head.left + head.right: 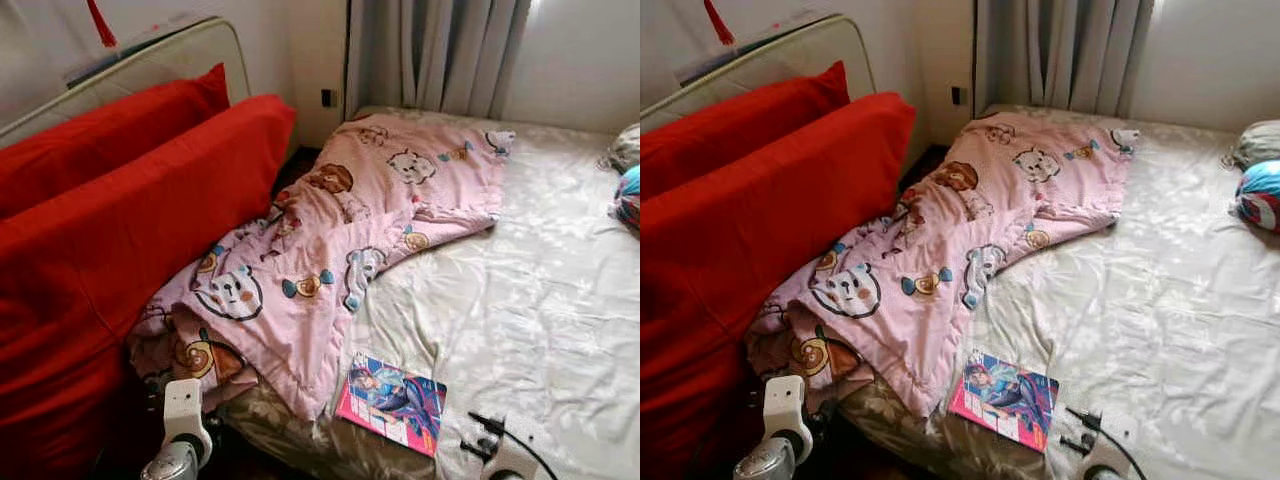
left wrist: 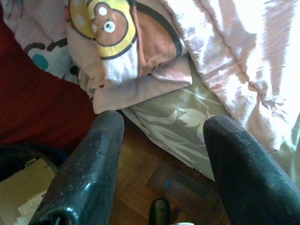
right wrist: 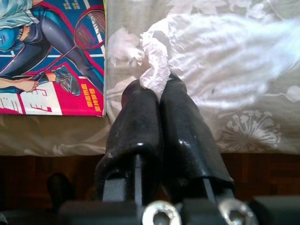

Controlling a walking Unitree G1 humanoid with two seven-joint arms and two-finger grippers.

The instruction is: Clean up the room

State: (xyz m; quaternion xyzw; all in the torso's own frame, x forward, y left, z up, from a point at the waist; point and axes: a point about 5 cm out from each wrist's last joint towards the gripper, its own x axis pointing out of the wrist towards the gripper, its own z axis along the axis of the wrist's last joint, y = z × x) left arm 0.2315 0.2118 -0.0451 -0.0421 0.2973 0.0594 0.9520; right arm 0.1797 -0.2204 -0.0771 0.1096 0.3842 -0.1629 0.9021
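The right gripper has its two black fingers pressed together on a crumpled white tissue, which sticks out past the fingertips and lies over the pale flowered bedsheet. Just beside this gripper, on its left, a magazine with a pink-edged cover and a drawn figure holding a racket lies flat near the bed's edge. Farther ahead and to the left, a pink cartoon-print quilt lies rumpled across the bed; its near corner hangs just beyond the spread fingers of the left gripper.
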